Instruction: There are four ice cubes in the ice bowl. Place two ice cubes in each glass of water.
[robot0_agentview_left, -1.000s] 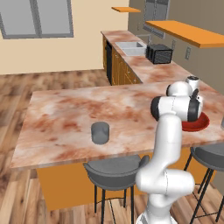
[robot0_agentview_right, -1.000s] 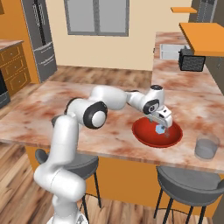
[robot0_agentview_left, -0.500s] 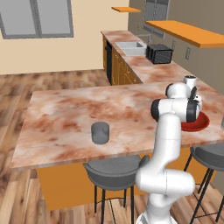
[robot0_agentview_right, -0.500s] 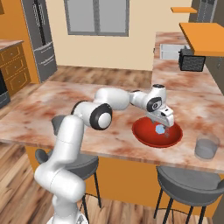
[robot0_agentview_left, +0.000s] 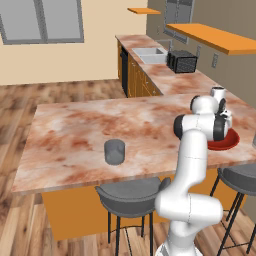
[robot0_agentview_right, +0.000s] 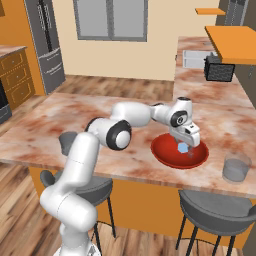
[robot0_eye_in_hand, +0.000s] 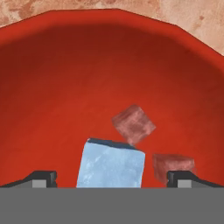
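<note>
Nothing delivered yet, I judge — the pincer gapes wide astride one ice cube in the red ice bowl; both glasses wait.

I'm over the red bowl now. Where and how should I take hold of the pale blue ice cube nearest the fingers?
Grip the pale blue ice cube across its two flat side faces, coming straight down from above. It already sits between the open gripper fingertips in the wide red bowl, roughly square to them. The two reddish see-through cubes lie beyond and right, probably clear of the closing.
</note>
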